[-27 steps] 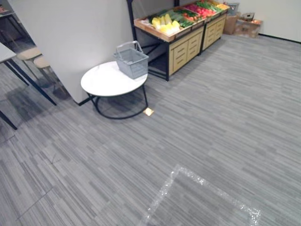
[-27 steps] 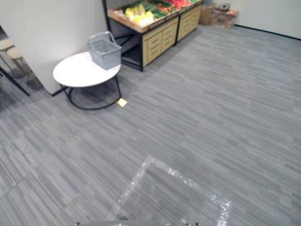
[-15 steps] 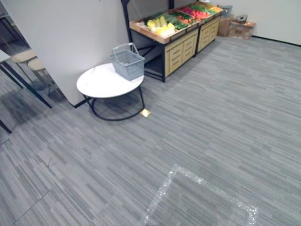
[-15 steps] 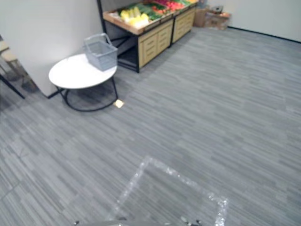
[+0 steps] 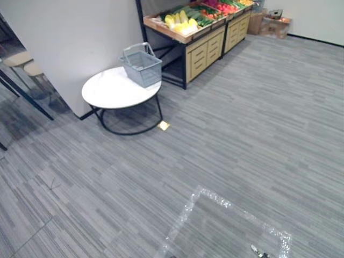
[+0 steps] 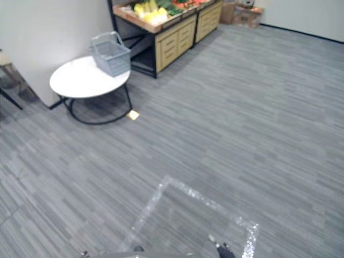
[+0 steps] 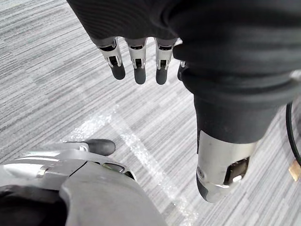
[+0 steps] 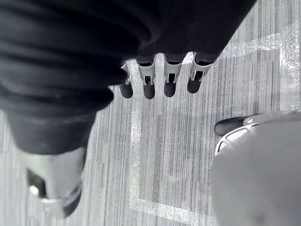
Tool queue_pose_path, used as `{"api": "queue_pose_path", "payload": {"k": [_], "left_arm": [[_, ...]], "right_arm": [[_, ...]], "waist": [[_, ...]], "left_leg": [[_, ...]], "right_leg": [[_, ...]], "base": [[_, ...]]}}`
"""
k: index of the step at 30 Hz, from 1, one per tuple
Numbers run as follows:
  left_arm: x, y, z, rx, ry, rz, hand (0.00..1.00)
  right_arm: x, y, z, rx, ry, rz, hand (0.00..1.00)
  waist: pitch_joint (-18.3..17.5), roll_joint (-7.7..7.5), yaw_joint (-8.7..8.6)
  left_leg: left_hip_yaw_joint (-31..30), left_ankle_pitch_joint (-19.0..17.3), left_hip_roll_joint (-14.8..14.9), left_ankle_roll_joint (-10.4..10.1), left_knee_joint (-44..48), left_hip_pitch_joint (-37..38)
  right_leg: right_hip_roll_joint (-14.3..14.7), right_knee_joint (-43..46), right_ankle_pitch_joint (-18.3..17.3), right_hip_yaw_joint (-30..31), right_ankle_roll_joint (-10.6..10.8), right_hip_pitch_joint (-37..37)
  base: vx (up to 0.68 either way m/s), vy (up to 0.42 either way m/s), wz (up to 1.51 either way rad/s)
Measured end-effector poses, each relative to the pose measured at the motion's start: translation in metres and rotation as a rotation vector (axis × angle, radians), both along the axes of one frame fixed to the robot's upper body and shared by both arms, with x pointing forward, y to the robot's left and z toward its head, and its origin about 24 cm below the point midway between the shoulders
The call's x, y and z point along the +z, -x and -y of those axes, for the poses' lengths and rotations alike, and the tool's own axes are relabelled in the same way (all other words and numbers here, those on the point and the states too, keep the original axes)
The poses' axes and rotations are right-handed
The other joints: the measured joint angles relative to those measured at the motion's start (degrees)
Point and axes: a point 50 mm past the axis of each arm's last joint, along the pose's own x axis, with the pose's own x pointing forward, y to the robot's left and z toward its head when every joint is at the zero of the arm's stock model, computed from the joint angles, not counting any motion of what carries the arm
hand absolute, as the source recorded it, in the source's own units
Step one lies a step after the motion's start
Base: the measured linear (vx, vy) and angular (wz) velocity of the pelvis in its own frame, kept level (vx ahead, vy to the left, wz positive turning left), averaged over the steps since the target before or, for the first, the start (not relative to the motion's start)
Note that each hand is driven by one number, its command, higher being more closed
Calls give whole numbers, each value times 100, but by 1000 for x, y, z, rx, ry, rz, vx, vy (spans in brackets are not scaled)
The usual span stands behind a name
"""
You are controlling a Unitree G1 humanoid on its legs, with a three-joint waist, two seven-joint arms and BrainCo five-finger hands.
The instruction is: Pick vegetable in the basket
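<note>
Grey wire basket [image 5: 142, 65] stands at the far edge of a round white table [image 5: 105, 92], just beside a wooden produce stand [image 5: 207, 45] bearing yellow, green and red vegetables [image 5: 181, 19]. Left hand [image 7: 137, 59] and right hand [image 8: 149, 77] hang over grey carpet [image 5: 258, 107], fingers relaxed, holding nothing. A taped square [image 5: 216, 199] lies on the near floor.
</note>
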Motion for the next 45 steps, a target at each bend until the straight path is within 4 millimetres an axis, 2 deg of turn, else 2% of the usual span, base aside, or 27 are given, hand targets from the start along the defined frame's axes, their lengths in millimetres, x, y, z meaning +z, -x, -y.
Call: {"api": "queue_pose_path", "payload": {"k": [21,24,29,32,33,34,35,36,37,38,39,40,41,42,43,44,45], "left_arm": [[1,-5,-2,24,-5,28,0],[3,-12,-3,22,-14,48,0],[5,-30,2,19,-29,95,0],[12,-48,-5,35,-48,166,0],[15,-54,-6,46,-47,199,0],[16,-56,-6,54,-43,211,0],[16,-57,-3,55,-31,220,0],[16,-60,-1,51,-25,229,0],[17,-62,0,45,-25,237,0],[18,-66,-1,41,-27,252,0],[18,-65,-1,43,-23,250,0],[18,-65,0,45,-21,250,0],[18,-64,0,65,-12,252,0],[17,-63,0,75,-8,251,0],[17,-63,1,75,-6,250,0],[16,-62,3,70,0,246,0],[15,-60,6,72,7,241,0]], "right_arm": [[2,-9,2,93,35,4,0],[4,-18,2,156,75,3,0],[9,-42,2,205,121,36,0],[10,-47,-2,232,130,43,0],[10,-46,0,236,138,39,0],[10,-46,1,239,142,40,0],[10,-41,8,257,161,24,0],[11,-38,12,271,174,16,0],[11,-37,13,272,176,14,0],[11,-40,12,282,176,19,0],[13,-47,12,294,184,39,0],[15,-50,14,296,192,49,0],[16,-54,14,298,196,61,0],[17,-57,13,304,198,70,0],[18,-58,13,308,199,72,0],[18,-59,14,321,208,70,0],[18,-59,14,333,214,67,0]], "waist": [[98,-7,0],[145,-1,2],[241,131,13],[476,-9,23],[553,-9,22],[614,11,26],[686,103,60],[729,169,160],[747,154,170],[781,96,186],[804,124,189],[811,137,180],[815,138,183],[814,139,186],[805,158,178],[804,239,217],[800,314,274]], "left_leg": [[-6,-24,-3,0,1,-169],[-11,-23,-3,-1,1,-216],[85,-23,87,-5,53,-417],[85,-474,246,-174,1709,-1180],[41,-588,415,-171,2862,-1686],[-8,-584,506,-171,3349,-1872],[-123,-565,684,-180,4098,-2127],[-220,-468,769,-260,4582,-2287],[-263,-369,783,-311,4781,-2424],[-329,-404,754,-273,4992,-2660],[-335,-571,756,-262,4544,-2748],[-345,-566,764,-259,4222,-2785],[-356,-473,765,-255,3414,-2802],[-390,-167,772,-300,2375,-2770],[-392,6,790,-323,1821,-2751],[-389,162,929,-347,1093,-2717],[-401,158,1047,-352,898,-2720]], "right_leg": [[13,-74,0,-72,0,-107],[19,-84,0,-82,-1,-145],[36,237,-44,-73,-57,-502],[-84,303,-105,-200,-123,-476],[-91,280,-154,-337,-146,-356],[-79,273,-178,-390,-151,-252],[-24,294,-268,-447,-147,-111],[-5,317,-379,-457,-184,28],[-30,310,-398,-456,-191,71],[-94,296,-407,-485,-185,106],[-153,275,-407,-482,-184,85],[-180,255,-407,-480,-183,82],[-253,208,-412,-458,-171,85],[-326,195,-444,-452,-68,80],[-350,196,-479,-435,0,84],[-354,204,-555,-354,140,129],[-351,213,-624,-277,294,199]], "base": [[3,-3,1],[35,-11,1],[17,-9,-7],[-7,-22,18],[-38,-45,40],[-70,-14,43],[-44,35,28],[-18,57,21],[58,61,17],[144,107,8],[158,124,4],[203,173,-6],[216,203,-9],[232,222,-9],[272,271,-15],[334,341,-28],[376,376,-35]]}}
